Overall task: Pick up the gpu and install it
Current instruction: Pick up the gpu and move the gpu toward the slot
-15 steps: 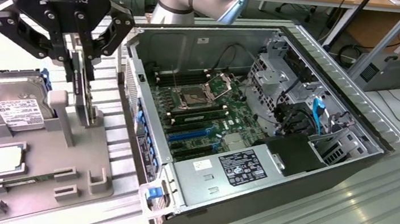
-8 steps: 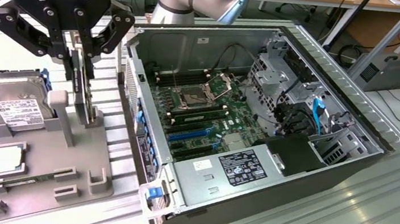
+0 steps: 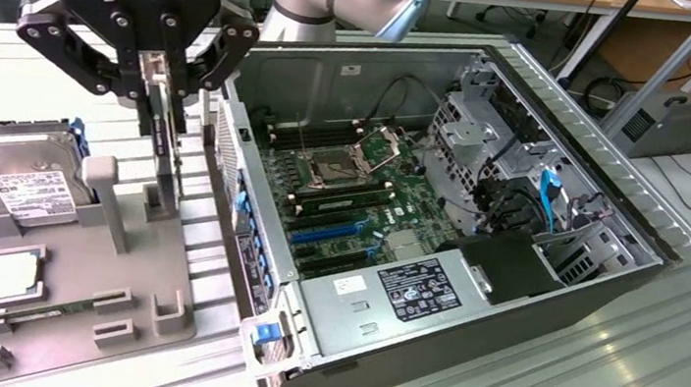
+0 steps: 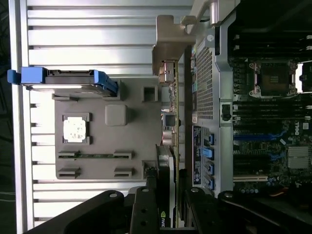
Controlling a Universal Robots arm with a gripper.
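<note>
The gpu (image 3: 164, 147) is a slim dark card that hangs upright and edge-on over the grey holder (image 3: 158, 274), just at the exterior view's left of the open computer case (image 3: 607, 216). My gripper (image 3: 158, 82) is shut on the card's upper edge, one finger on each side. In the wrist view the gpu (image 4: 171, 126) runs away from my gripper (image 4: 168, 207), with its silver end bracket (image 4: 170, 36) at the far end. Its lower end is close to a slot post on the holder; I cannot tell whether they touch.
The holder also carries a silver hard drive (image 3: 18, 178) in blue rails, a square processor chip (image 3: 12, 276) and a thin RAM stick (image 4: 95, 155). Inside the case lies the motherboard (image 3: 358, 200) with blue card slots (image 3: 328, 231) and a power supply (image 3: 419, 292).
</note>
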